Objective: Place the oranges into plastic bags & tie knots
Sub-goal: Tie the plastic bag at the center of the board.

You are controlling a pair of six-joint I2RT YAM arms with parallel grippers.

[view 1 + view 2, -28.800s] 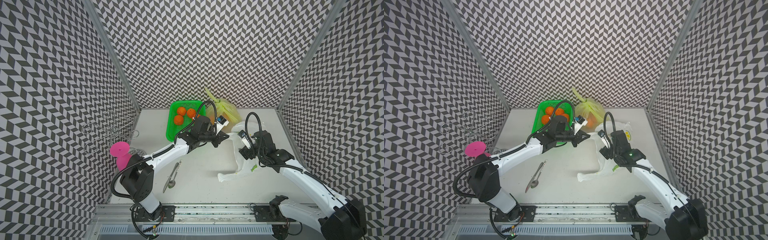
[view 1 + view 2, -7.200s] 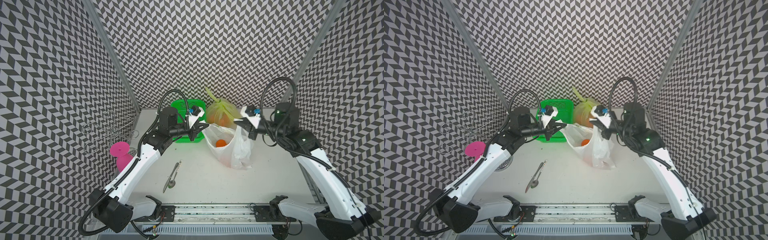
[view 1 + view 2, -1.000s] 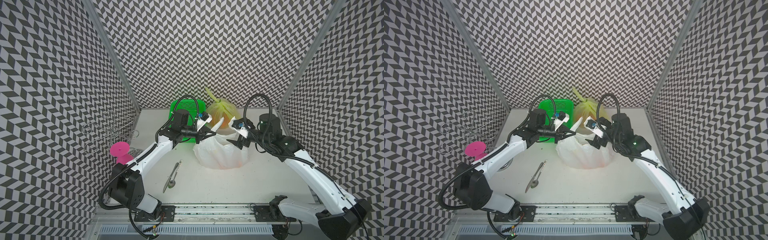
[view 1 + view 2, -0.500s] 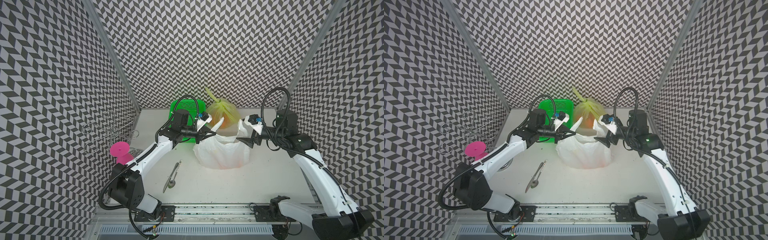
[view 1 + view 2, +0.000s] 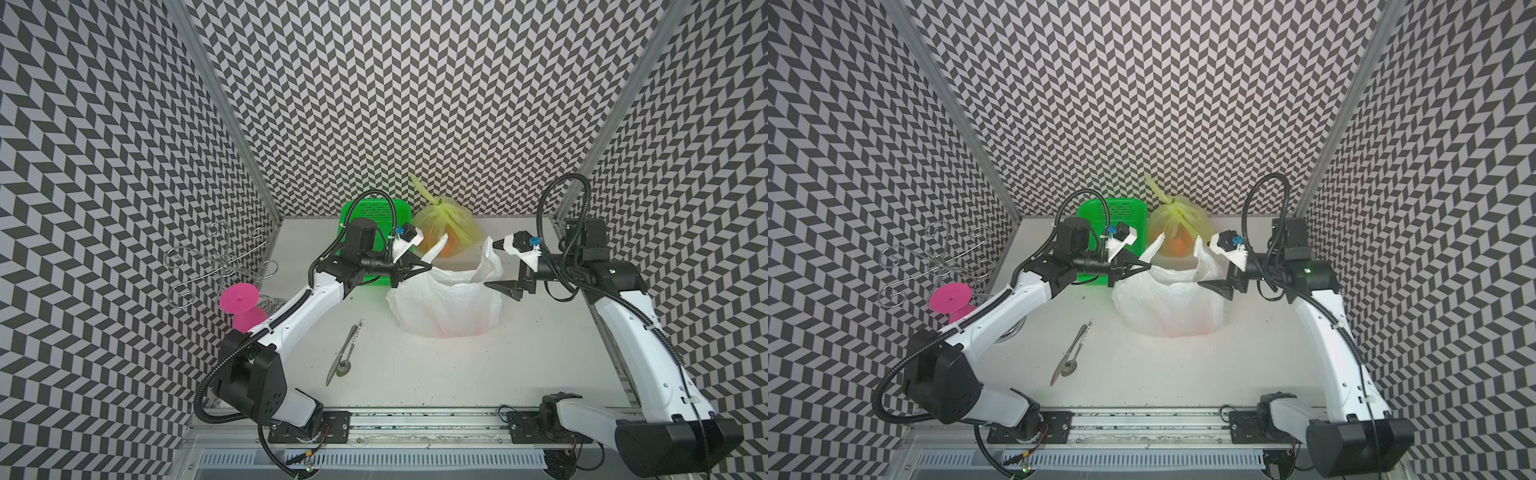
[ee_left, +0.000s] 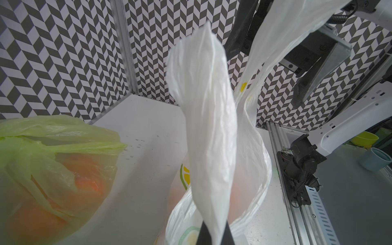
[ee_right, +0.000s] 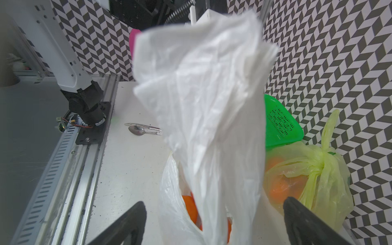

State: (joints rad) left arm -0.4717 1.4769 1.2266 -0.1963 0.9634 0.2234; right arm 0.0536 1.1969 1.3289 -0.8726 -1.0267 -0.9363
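The white plastic bag (image 5: 444,303) (image 5: 1171,307) sits mid-table with oranges (image 7: 188,203) showing through its open mouth. My left gripper (image 5: 424,266) (image 5: 1144,266) (image 6: 214,235) is shut on the bag's left handle strip (image 6: 207,127), which stands upright. My right gripper (image 5: 498,266) (image 5: 1214,266) (image 7: 214,222) is open wide at the bag's right side. The right handle strip (image 7: 207,84) rises loose between its fingers (image 7: 127,224). Behind stands the yellow-green bag (image 5: 446,224) (image 5: 1179,228), closed by a knot (image 7: 322,167), with oranges inside.
A green mesh basket (image 5: 374,212) (image 7: 280,125) stands at the back, behind my left wrist. A spoon and knife (image 5: 345,353) lie on the table in front of the left arm. A pink spool (image 5: 239,299) and a wire rack (image 5: 216,262) are at the left wall.
My right arm has pulled back to the right, away from the bag's middle, jaws still open. The left arm keeps its hold and has moved a little.
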